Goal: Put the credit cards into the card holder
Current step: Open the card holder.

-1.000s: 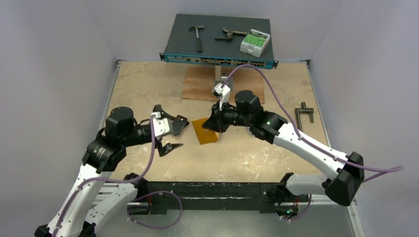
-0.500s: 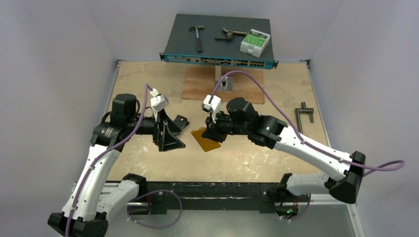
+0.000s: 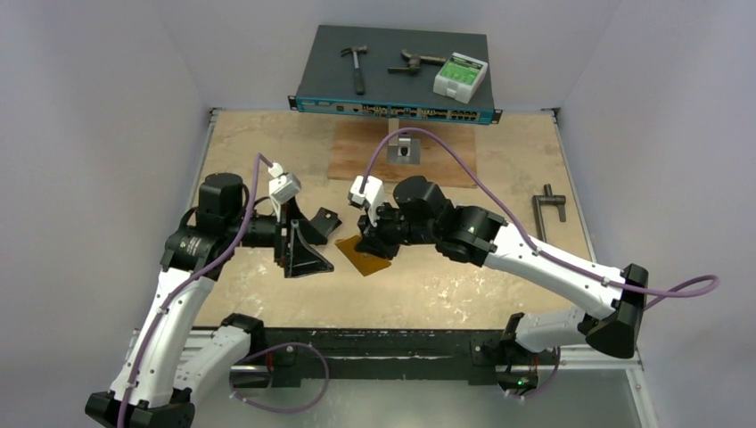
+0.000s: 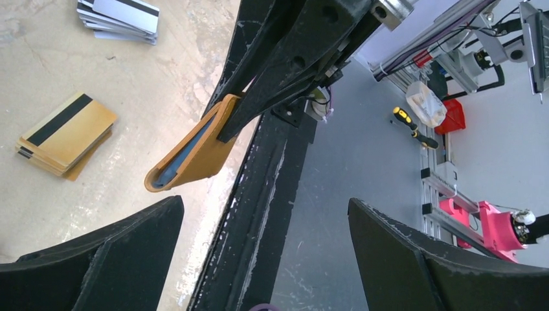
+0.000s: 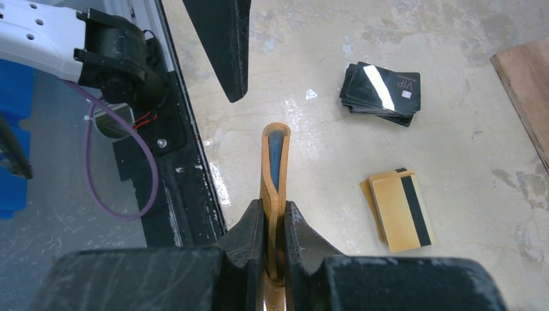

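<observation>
My right gripper (image 5: 275,210) is shut on the bottom edge of the orange card holder (image 5: 275,162) and holds it on edge above the table, folded, with its blue-grey inside showing. In the top view this gripper (image 3: 376,239) holds the holder (image 3: 364,260) at the table's middle. The left wrist view shows the holder (image 4: 188,152) ahead of my left gripper (image 4: 264,204), which is open, empty and apart from it. A stack of yellow-orange credit cards (image 5: 398,210) with black stripes lies on the table beside a dark, glossy stack of cards (image 5: 382,94). The yellow-orange stack also shows in the left wrist view (image 4: 65,133), (image 4: 120,16).
A network switch (image 3: 392,76) at the back carries a hammer (image 3: 357,67), a plier-like tool (image 3: 414,61) and a green-white box (image 3: 461,76). A wooden board (image 3: 357,160) lies before it. A metal tool (image 3: 548,207) lies at the right. The black front rail (image 3: 383,343) runs along the near edge.
My right gripper has carried the card holder toward the front. My left wrist has rolled, so its open fingers now point toward the front.
</observation>
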Available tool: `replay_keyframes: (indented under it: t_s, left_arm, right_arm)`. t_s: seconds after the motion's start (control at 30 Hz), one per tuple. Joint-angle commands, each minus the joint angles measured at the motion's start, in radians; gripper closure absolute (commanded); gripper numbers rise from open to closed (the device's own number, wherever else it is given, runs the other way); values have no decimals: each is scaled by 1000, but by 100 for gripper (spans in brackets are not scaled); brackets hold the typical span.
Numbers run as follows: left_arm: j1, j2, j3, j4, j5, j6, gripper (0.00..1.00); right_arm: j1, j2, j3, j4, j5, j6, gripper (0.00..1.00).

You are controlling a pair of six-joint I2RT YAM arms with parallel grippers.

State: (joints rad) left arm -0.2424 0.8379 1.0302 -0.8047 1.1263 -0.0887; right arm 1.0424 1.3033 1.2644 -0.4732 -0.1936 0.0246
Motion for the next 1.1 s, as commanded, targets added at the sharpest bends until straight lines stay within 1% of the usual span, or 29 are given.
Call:
replay_keyframes:
  t_s: [0.0,0.07,0.2,0.3,0.47,0.53,0.6,0.67,0.77,0.8,0.83,0.87,0.9,0.93,0.97,1.03,1.07]
  left_arm:
    - [8,-26,-4,-25,-16,111,0]
    - [9,-14,7,-63,-32,193,0]
    - [9,12,12,-73,-55,216,0]
    - [9,26,-4,-29,-7,170,0]
    - [8,48,-44,20,134,98,0]
    - [8,33,-65,61,170,41,3]
    - [8,17,-70,90,202,26,8]
    - [8,7,-69,79,215,30,18]
    - [8,10,-47,-3,217,117,42]
    - [8,13,-41,-15,217,129,51]
    - [8,15,-36,-18,217,130,65]
    - [8,16,-33,-20,211,131,72]
    - [8,18,-30,-22,201,130,86]
    - [8,18,-30,-24,193,133,93]
    - [8,17,-30,-25,183,135,99]
    - [8,8,-31,-12,162,121,100]
    - [8,0,-32,3,142,105,100]
  right_arm:
    - [6,-33,80,-12,-72,-19,100]
    - [8,-39,93,-31,-117,-18,100]
    - [8,-68,90,-21,-198,-20,100]
    - [8,-67,92,9,-210,-14,100]
    - [13,-22,120,78,-242,1,100]
    - [27,7,145,87,-230,-6,100]
    - [38,36,165,85,-206,-19,100]
    - [41,43,177,86,-201,-19,100]
    - [47,40,183,84,-206,-19,100]
    - [48,40,187,79,-207,-19,100]
    - [48,43,192,71,-211,-19,100]
    - [49,45,196,64,-209,-20,100]
    - [49,48,198,57,-205,-34,100]
    - [50,48,202,55,-199,-47,100]
    - [50,51,204,51,-195,-47,100]
    - [50,56,217,48,-170,-37,98]
    - [50,58,224,47,-136,-34,84]
